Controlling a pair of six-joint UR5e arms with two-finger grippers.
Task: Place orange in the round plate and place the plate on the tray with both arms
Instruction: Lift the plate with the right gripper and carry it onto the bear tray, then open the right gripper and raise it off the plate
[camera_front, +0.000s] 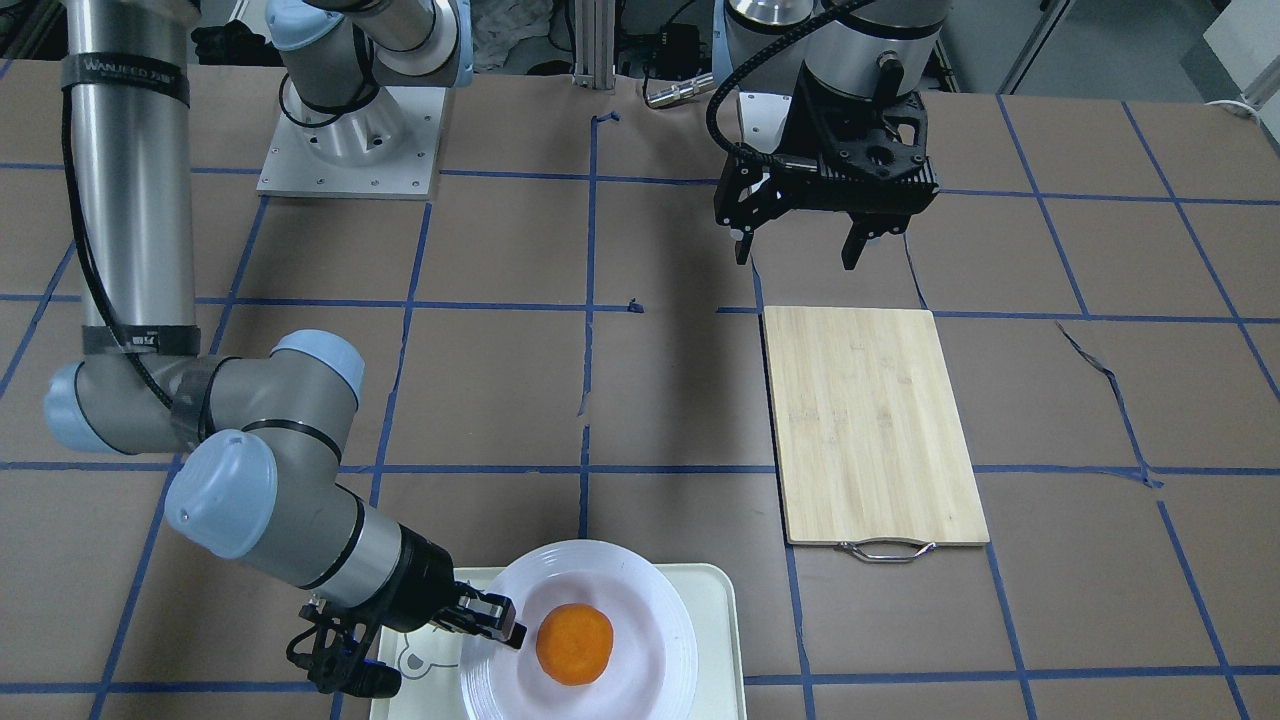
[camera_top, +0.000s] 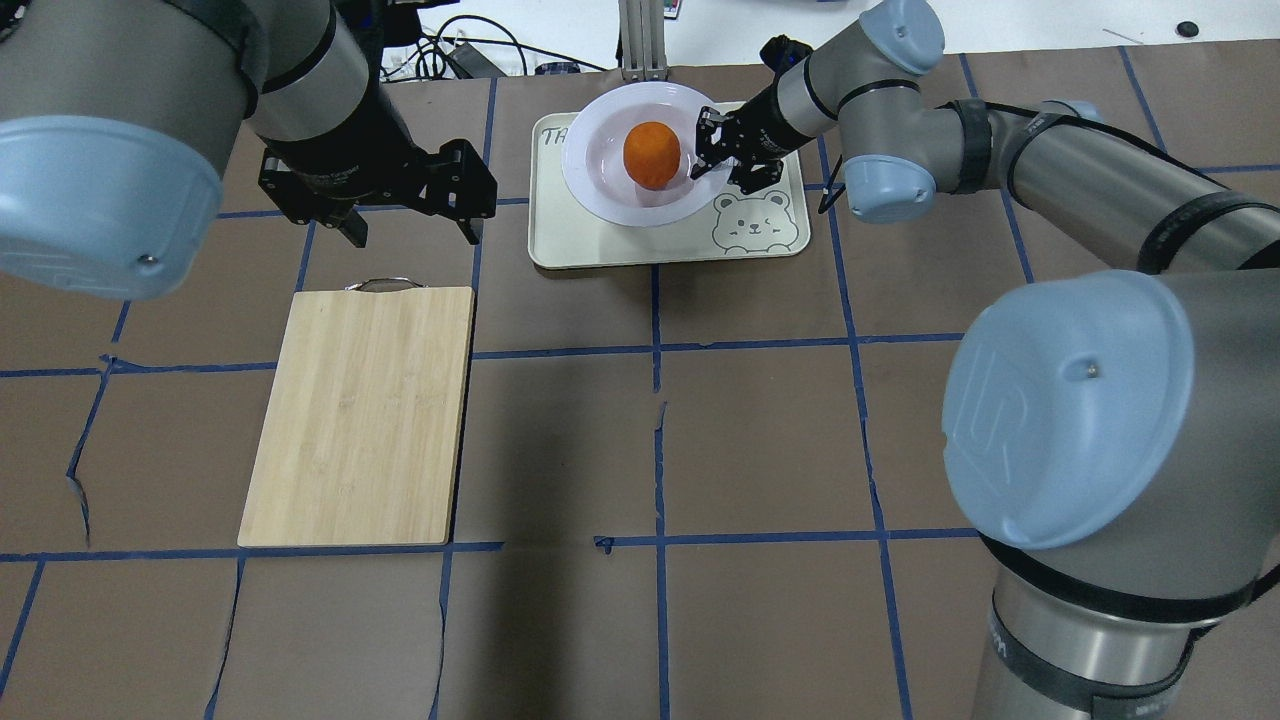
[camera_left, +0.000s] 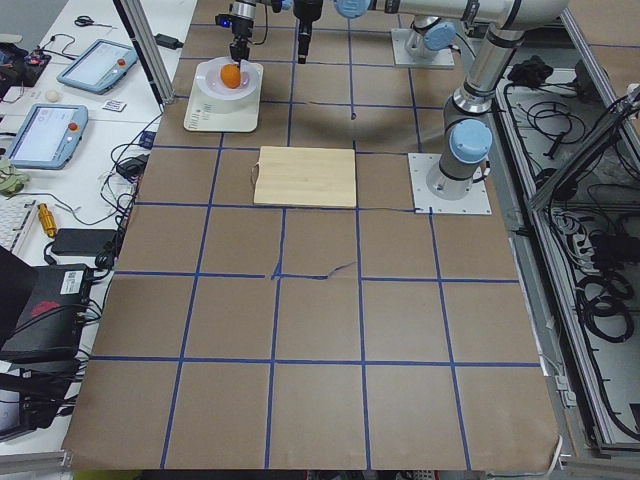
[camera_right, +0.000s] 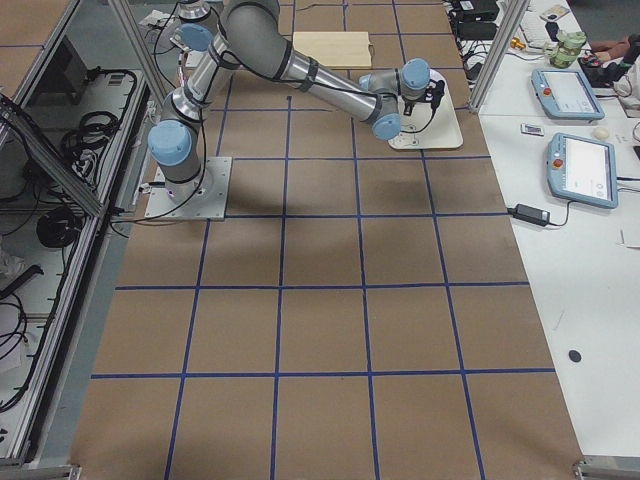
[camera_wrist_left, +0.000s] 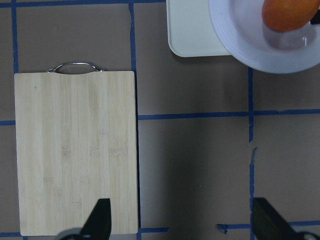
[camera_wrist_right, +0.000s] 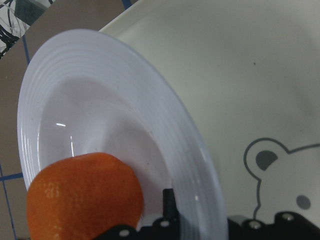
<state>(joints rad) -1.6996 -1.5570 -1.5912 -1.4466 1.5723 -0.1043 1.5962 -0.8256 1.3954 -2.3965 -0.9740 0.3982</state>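
The orange (camera_front: 575, 645) (camera_top: 651, 155) (camera_wrist_right: 85, 200) lies in the sunken centre of the white round plate (camera_front: 640, 580) (camera_top: 600, 170) (camera_wrist_right: 100, 65). The plate is held in the air above the cream tray (camera_front: 715, 620) (camera_top: 600, 245) (camera_wrist_right: 240, 75), its far rim overhanging the tray's edge. My right gripper (camera_front: 500, 625) (camera_top: 712, 155) (camera_wrist_right: 200, 220) is shut on the plate's rim beside the orange, one finger inside the rim and the other under it. My left gripper (camera_front: 797, 250) (camera_top: 412, 235) (camera_wrist_left: 182, 220) hangs open and holds nothing, well apart from the tray.
A bamboo cutting board (camera_front: 870, 420) (camera_top: 360, 410) (camera_wrist_left: 75, 150) with a metal handle lies flat below the left gripper. Brown paper with blue tape lines covers the table. The right arm stretches low across the table toward the tray.
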